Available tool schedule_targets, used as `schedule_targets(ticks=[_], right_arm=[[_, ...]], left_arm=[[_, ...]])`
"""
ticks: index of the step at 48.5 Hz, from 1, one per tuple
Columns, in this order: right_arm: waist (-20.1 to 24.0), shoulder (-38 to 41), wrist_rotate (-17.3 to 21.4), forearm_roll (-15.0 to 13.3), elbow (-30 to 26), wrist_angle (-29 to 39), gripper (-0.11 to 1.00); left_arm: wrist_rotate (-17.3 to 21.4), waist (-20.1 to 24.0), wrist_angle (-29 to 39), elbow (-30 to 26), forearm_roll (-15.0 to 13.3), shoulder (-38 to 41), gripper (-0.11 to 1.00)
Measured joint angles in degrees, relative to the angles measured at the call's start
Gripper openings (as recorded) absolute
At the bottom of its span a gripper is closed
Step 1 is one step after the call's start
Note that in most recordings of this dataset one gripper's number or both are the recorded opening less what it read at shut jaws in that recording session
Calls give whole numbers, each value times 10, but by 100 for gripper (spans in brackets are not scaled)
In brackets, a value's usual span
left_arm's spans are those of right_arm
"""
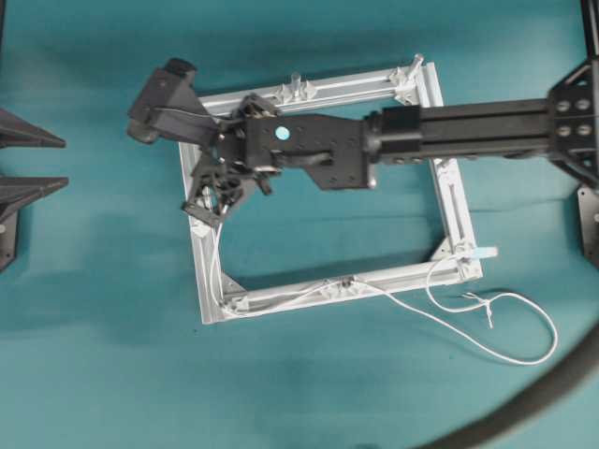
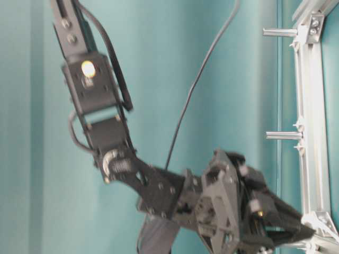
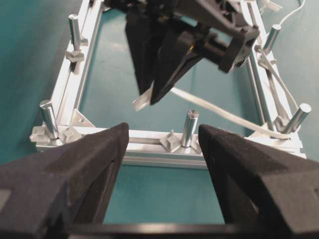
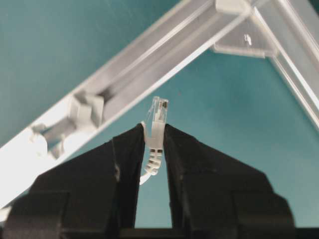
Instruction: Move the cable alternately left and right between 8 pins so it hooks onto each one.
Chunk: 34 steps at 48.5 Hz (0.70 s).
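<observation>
One end of the cable is pinched between the two fingers of my right gripper, just behind the small clear plug, and the plug pokes out past the tips. From above, I see the right gripper over the left side of the silver frame. From it the cable drops along that side, runs along the near bar, and ends in loose loops on the teal table by the near right corner. My left gripper has its fingers wide apart and holds nothing. I think the cable is light, thin and floppy, so it will bend around the pins easily but will sag if I let it go slack. I think it is smooth too, so it may slide. The plug looks like hard plastic that could crack, so the soft sleeve behind it is my best place to hold.
</observation>
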Motion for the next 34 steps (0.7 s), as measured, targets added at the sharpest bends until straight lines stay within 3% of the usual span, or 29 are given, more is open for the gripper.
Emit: schedule_targets(ticks=[10,17,24,34], right_arm=[[-18,57,-90,38,-88,47,16],[-23,83,-133,47,-137,63,16],[-27,103,-150,45,-174,61,16],[-42,118,-149,11,-193,15,16]], left_arm=[[0,0,0,0,0,0,71],[1,0,0,0,1,0,71],[1,1,0,-1,0,0,71],[0,0,-1,0,1,0,71]])
